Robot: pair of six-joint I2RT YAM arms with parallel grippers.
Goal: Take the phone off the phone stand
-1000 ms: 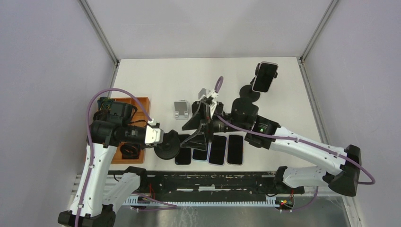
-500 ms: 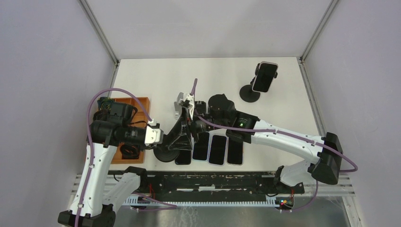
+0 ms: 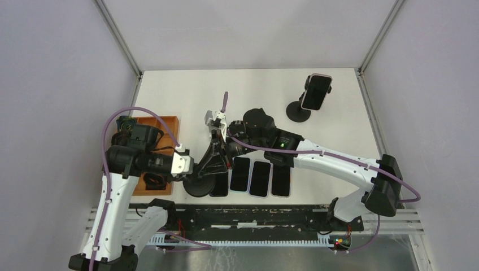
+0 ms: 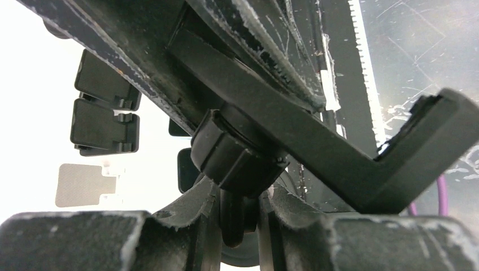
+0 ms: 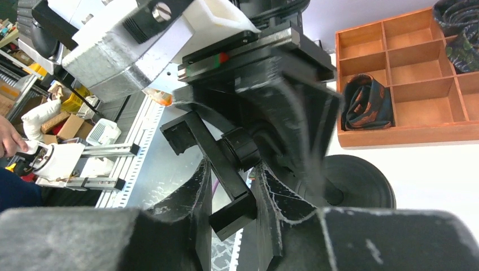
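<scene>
Over on the left sits the orange tray [image 3: 169,119], with nothing going on there. Just right of it, the left gripper [image 4: 238,217] is clamped on the neck of the near stand [image 3: 198,182], right under the ball-joint collar. That is the same pinch it had a second ago.

The change is in the right gripper [image 5: 231,192]. A second ago it stood spread wide, further to the right. Since then it has swung left and closed in, and its fingers [image 5: 193,197] now pinch the cradle [image 5: 204,145] of that same stand from both sides. The stand has not shifted leftward along with it. I can see no phone in that cradle, and the bar and its bottom lip look bare.

Next along, the loose phones [image 3: 261,178] lie flat in a row just beside the near stand's base. Far right, at the back, the phone [image 3: 316,91] sits upright in the far stand [image 3: 297,111]. It has not moved in the last second and is well apart from both grippers.

So, as I read it, both arms are now tied up with an empty stand, steadying it or getting ready to shift it. The only mounted phone I can see hasn't been touched. To lift it out, the right arm would first have to let go and reach back across.
</scene>
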